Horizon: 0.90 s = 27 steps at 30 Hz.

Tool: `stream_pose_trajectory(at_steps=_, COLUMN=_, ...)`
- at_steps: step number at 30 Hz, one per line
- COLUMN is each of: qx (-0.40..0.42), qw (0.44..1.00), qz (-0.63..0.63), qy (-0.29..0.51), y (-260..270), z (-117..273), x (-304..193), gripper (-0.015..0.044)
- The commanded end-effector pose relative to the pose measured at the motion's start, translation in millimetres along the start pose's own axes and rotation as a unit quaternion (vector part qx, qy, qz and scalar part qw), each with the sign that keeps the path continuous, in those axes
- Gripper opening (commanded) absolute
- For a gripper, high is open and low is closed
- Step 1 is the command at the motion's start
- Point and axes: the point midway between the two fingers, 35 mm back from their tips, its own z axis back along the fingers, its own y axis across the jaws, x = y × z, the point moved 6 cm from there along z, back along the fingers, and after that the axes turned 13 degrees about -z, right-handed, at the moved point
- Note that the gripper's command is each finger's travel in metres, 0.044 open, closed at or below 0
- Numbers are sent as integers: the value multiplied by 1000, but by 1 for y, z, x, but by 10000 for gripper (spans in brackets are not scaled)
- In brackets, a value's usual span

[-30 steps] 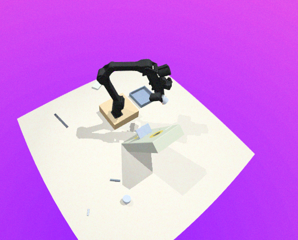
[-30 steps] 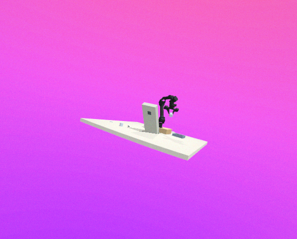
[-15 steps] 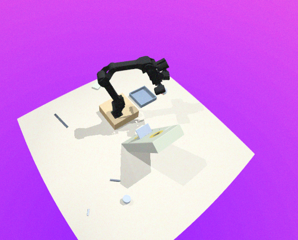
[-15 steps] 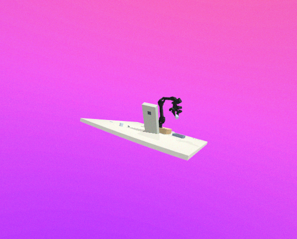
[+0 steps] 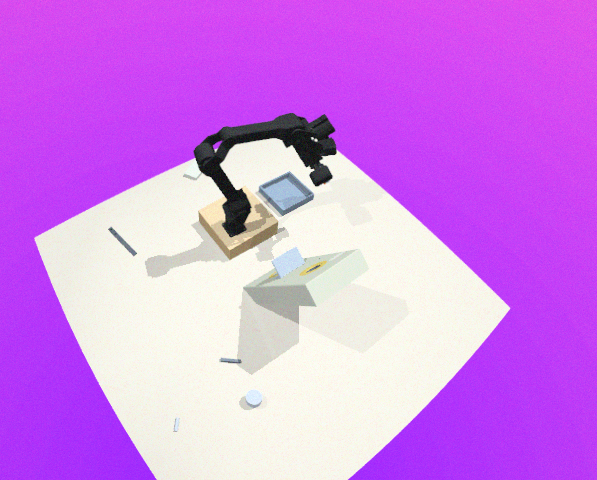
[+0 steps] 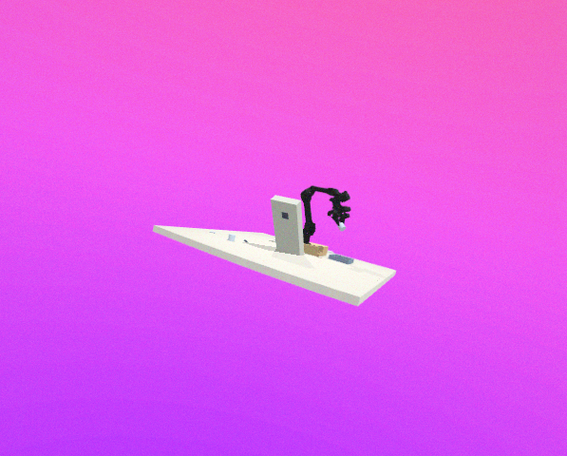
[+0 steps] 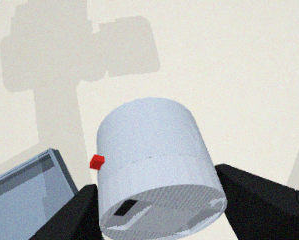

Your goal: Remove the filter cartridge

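Observation:
The round pale blue-grey cartridge (image 6: 342, 226) (image 7: 154, 130) is out of the panel, with a small red tab on its side and one dark slot visible on its near face. My gripper (image 7: 157, 185) is shut on it, one black finger on each side, and holds it in the air. In the top view the arm hides the cartridge. The blue-grey tray (image 5: 283, 195) (image 6: 341, 258) (image 7: 19, 202) lies on the table; in the wrist view it is at lower left, beside and below the cartridge. The service panel (image 5: 339, 281) (image 6: 288, 236) has an opening ringed in yellow.
A pale blue plate (image 5: 288, 262) sticks out from the panel's face. The wooden base block (image 5: 254, 240) (image 6: 316, 249) stands next to the tray. A small round piece (image 5: 253, 397) (image 6: 231, 237), a dark bar (image 5: 122, 241) and a short dark bar (image 5: 229, 360) lie farther off.

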Motion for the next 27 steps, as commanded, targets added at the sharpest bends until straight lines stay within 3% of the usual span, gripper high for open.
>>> stream_pose_trajectory(at_steps=1, qx=23, qw=999, qz=37, qy=6, y=18, z=-16, x=-11, gripper=0)
stream_pose_trajectory(at_steps=27, qx=137, qw=963, qz=231, qy=34, y=98, z=-83, x=-116, gripper=0)
